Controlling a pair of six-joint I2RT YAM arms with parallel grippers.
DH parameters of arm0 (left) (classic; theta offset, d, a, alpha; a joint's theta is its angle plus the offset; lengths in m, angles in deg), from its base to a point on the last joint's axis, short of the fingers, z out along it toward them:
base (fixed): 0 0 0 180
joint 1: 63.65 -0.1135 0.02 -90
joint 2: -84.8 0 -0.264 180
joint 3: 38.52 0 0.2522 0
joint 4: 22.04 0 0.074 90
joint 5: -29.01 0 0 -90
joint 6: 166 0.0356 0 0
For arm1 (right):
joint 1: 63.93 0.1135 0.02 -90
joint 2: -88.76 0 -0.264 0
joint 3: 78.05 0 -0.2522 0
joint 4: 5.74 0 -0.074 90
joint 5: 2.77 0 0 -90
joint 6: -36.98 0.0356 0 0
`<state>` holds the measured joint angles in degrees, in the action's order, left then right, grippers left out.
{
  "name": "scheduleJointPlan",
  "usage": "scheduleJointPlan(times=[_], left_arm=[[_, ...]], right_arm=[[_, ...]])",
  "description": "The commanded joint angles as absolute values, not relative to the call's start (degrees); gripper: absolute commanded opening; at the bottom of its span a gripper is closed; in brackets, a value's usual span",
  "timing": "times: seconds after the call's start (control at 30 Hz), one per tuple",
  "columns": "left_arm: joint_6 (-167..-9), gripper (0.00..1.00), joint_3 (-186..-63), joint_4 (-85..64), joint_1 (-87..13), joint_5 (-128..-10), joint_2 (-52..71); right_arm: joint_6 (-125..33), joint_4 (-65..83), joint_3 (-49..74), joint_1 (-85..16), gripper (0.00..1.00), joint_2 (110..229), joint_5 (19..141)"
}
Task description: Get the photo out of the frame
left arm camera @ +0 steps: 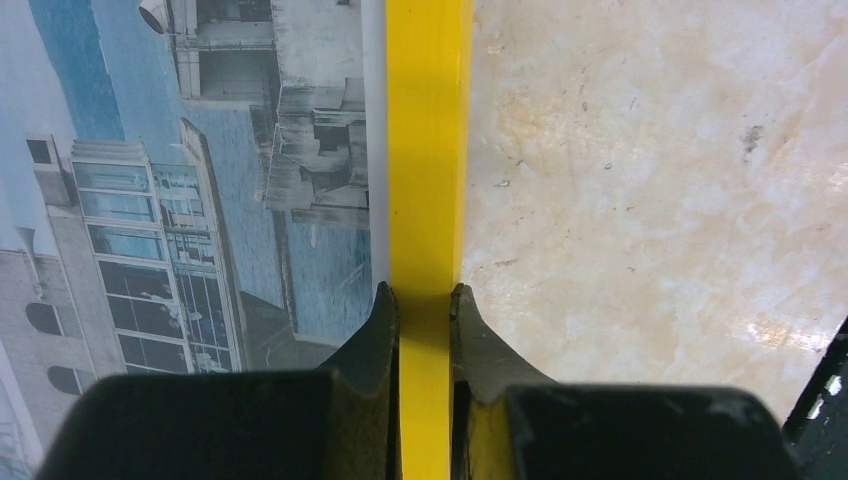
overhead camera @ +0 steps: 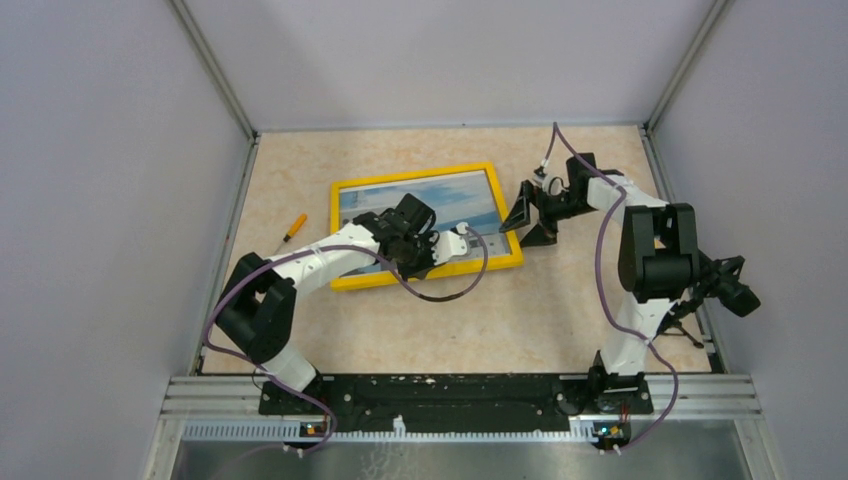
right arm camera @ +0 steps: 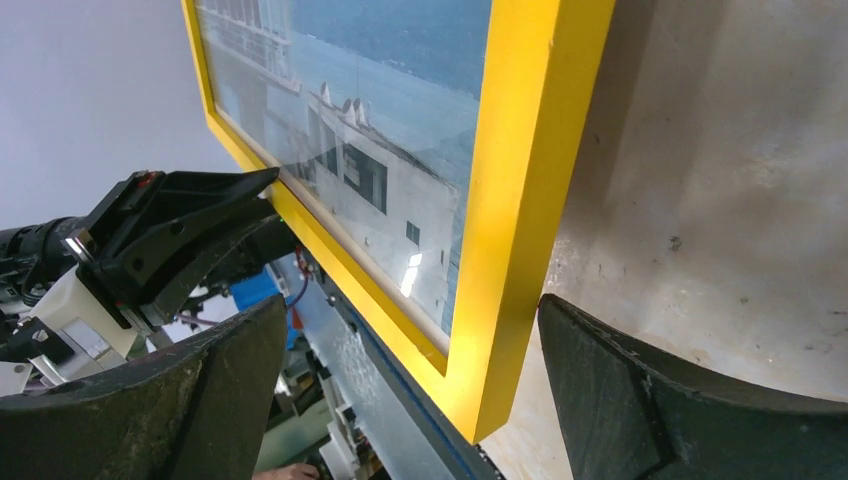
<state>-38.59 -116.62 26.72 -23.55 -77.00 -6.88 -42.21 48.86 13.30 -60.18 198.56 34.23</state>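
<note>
The left arm [overhead camera: 320, 262] covers the near left part of the frame [overhead camera: 415, 172] in the overhead view, along with the lower left of the photo [overhead camera: 455, 200]. The frame's back does not show in any view. The left wrist view gives only one strip of yellow border [left arm camera: 428, 150], with a slice of the print [left arm camera: 200, 200] beside it showing grey building fronts and blue water. In the right wrist view, glare on the photo [right arm camera: 380, 130] washes out detail, and I cannot tell whether the frame [right arm camera: 520, 200] is held fully level.

The frame is held face up above the middle of the table [overhead camera: 560, 320], with the photo in it. Its long axis runs left to right, the right end turned slightly away from the arm bases.

The left gripper [overhead camera: 425, 265] is on the near long border, its jaws narrow and clamped on the yellow strip [left arm camera: 424, 295], one finger on the photo side and one on the table side. The right gripper [overhead camera: 528, 222] is just beside the frame's right short side with its jaws spread wide, holding nothing. From its own camera, the frame's corner lies between the two fingers [right arm camera: 410, 310], and no contact shows.

A small orange-handled screwdriver lies well to the left of the frame.
</note>
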Motion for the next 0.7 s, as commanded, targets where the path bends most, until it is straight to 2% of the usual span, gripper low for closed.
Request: scheduleJointPlan(times=[0.0, 0.23, 0.5, 0.67], left_arm=[[-37.02, 0.00, -117.03, 21.95, -23.58, -80.89, -1.97], [-36.54, 0.00, -114.64, 17.65, -23.47, -82.98, -0.21], [-36.37, 0.00, -109.92, 9.49, -22.26, -81.57, -2.05], [-35.76, 0.00, -107.68, 4.85, -21.35, -81.19, -2.91]], right_arm=[[-40.67, 47.00, 13.48, -59.18, 0.92, 199.92, 30.39], [-36.73, 43.55, 14.80, -57.18, 0.84, 201.41, 25.59], [-30.52, 36.86, 16.76, -56.54, 0.62, 201.64, 19.33], [-28.84, 34.97, 17.22, -56.08, 0.53, 201.55, 17.24]])
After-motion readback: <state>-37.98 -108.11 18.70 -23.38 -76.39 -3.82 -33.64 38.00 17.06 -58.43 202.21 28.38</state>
